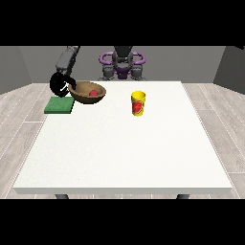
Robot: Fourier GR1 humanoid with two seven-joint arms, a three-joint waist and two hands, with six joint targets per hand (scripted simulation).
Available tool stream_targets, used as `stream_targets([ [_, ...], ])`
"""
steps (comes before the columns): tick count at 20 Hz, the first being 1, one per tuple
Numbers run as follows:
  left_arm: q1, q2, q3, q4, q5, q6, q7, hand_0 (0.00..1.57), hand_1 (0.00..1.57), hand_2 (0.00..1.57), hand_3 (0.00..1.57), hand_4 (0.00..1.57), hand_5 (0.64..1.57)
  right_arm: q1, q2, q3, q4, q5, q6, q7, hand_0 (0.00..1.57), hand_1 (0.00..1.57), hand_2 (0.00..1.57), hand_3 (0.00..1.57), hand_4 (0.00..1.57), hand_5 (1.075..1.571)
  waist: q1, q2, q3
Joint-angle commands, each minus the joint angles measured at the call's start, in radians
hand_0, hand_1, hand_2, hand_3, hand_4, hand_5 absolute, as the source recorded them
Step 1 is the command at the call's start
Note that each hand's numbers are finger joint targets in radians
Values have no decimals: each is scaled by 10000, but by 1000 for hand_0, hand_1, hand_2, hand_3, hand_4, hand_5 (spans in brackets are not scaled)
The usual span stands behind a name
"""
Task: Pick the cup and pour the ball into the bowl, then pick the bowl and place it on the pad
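A brown bowl [87,93] with a red ball [94,92] inside is tilted slightly, at the table's far left. The black hand at the view's left [60,86] grips the bowl's left rim, fingers curled round it. A green pad [59,105] lies flat on the table just below and left of the bowl, partly under the hand. A yellow cup [138,103] with a red mark stands upright near the table's middle, apart from both. The other hand does not show.
The white table [124,153] stretches wide toward the camera. The robot's torso [122,64] stands behind the far edge. Wooden floor surrounds the table.
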Motion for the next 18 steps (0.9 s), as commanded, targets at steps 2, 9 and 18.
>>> stream_targets([
  [2, 150, 389, 206, 281, 250, -278, 76, 0, 0, 0, 0, 709, 1566, 20, -969, 112, 282, 357, 541, 178, 1571, 1571, 1571, 1571, 978, 1570, -143, -70, 21],
  [9, 397, 174, 72, 588, -788, 311, -1900, 0, 0, 0, 0, 700, 1557, -672, -1428, 75, -24, 444, 753, 93, 1571, 1571, 1571, 1571, 996, 1571, -585, 796, 19],
  [18, 340, 392, 528, -1370, 183, 492, -1294, 0, 0, 0, 0, 677, 1559, -389, -3389, -1715, 2721, -309, 2580, -3114, 1571, 1571, 1571, 81, 962, 1571, 1, 2664, 59],
])
